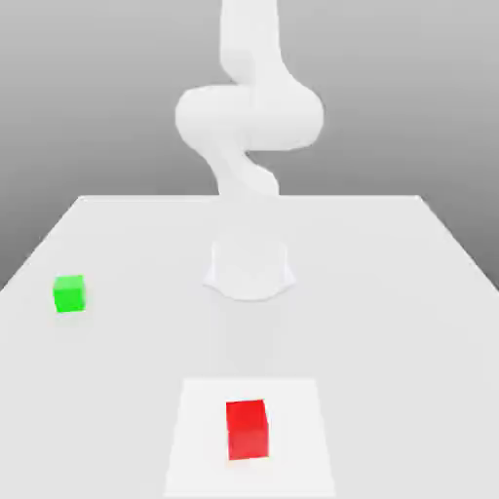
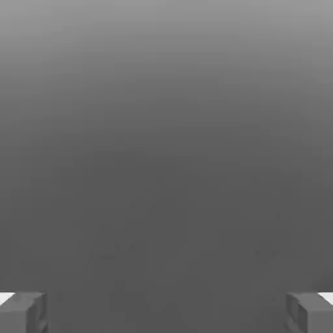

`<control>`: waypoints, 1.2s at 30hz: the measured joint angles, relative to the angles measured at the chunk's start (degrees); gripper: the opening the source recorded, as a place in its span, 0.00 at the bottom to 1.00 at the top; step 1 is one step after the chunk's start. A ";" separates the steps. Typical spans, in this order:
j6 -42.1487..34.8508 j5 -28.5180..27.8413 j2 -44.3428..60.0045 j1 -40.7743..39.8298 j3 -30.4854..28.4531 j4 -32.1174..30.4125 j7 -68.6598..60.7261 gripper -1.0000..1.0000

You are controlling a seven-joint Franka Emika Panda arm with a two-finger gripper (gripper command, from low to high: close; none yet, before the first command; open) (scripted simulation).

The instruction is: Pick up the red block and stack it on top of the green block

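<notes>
Exterior view: red block equal-sided, faces camera nearly squarely; fingers wide apart.

The place reads as a bare simulated robot workspace, with no home, shop or office fittings to name it more closely. A smooth, pale grey-white flat tabletop carries a glossy-looking white jointed robot arm on its own base. Behind them lies a plain backdrop of grey shading. A flat white square patch and plain, bright-coloured cubes give it a test-bench look.
</notes>
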 joint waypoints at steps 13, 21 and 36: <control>13.74 0.80 27.37 1.28 -1.44 -10.92 -4.77 0.50; 22.11 0.53 43.97 1.36 -1.69 -17.53 -7.12 0.50; 31.80 1.20 56.17 0.70 -0.86 -16.78 -7.91 0.00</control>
